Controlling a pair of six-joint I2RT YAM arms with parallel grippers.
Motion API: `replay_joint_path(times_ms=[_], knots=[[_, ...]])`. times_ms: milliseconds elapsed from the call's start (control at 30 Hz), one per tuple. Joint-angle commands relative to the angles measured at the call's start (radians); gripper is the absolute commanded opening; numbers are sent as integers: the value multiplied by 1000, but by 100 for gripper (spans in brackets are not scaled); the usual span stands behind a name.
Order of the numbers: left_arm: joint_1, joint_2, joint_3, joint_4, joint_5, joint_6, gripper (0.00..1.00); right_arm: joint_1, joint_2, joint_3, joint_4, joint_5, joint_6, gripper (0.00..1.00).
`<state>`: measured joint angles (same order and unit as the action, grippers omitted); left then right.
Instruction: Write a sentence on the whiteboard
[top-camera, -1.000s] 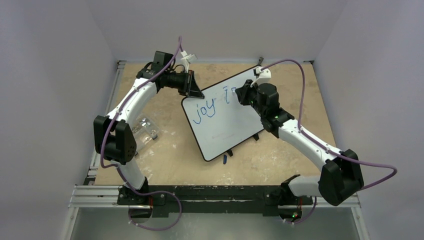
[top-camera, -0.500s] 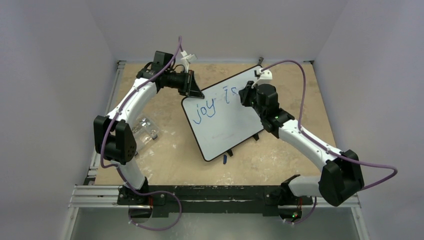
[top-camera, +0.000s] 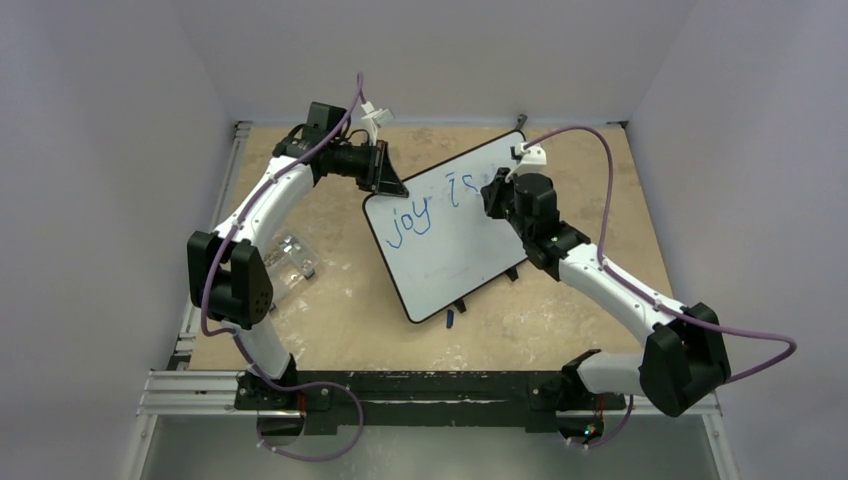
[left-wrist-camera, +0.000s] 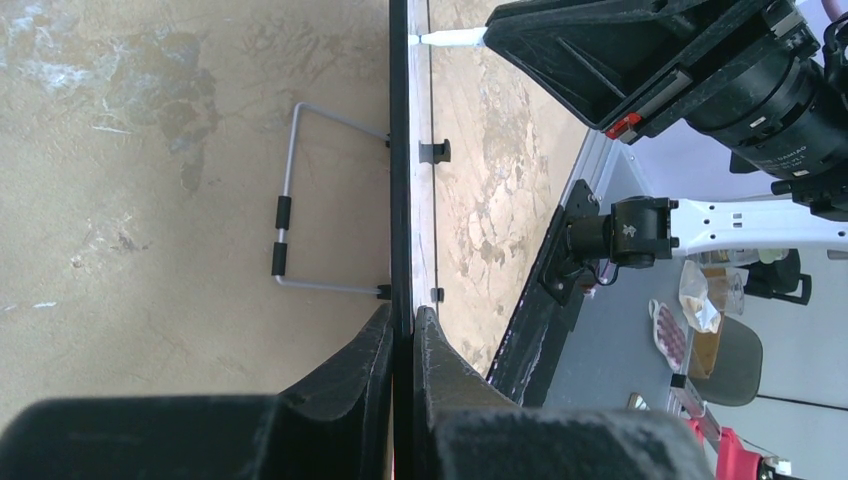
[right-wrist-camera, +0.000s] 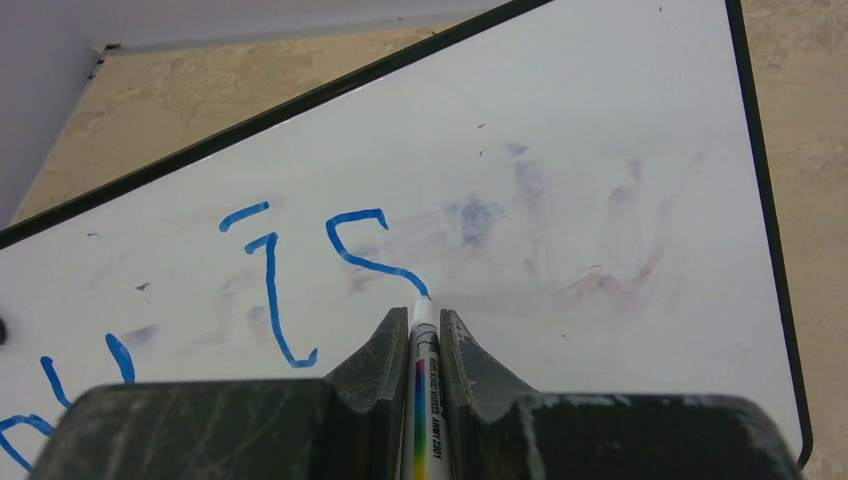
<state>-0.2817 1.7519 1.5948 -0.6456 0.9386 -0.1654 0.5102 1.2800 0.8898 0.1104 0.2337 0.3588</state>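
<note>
Just off the near edge of the whiteboard (top-camera: 450, 255): a small blue piece (top-camera: 450, 318), too small to name. Set mid-scene on the table (top-camera: 340, 310), turned so one corner points far and right, with a wire stand (left-wrist-camera: 285, 210) folded out behind. Carrying the sentence (top-camera: 425, 215) only as far as "joy" and an unfinished "is". No second line yet, so probably under halfway.

On the right, over the "s": the right gripper (right-wrist-camera: 424, 322), clamped on a marker (right-wrist-camera: 424, 400), tip touching the surface mid-stroke. Gripped close to the tip, likely for a steadier line.

Farther and left: the left gripper (left-wrist-camera: 403, 322), pinched together on the board's thin black frame, apparently to keep the board from sliding under the pen's push.
</note>
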Motion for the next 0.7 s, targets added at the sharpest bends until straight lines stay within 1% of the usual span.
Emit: replay_joint_path(times_ms=[0,267,667], knots=[[-7,-66,13,74,67,32,0,2,-3,-23,-24,-38,15,0],[-7,-61,13,74,67,32,0,2,-3,-27,-2,-82,22,0],[-7,-63,13,77,70,29,0,1,8,23,7,-154,13,0]])
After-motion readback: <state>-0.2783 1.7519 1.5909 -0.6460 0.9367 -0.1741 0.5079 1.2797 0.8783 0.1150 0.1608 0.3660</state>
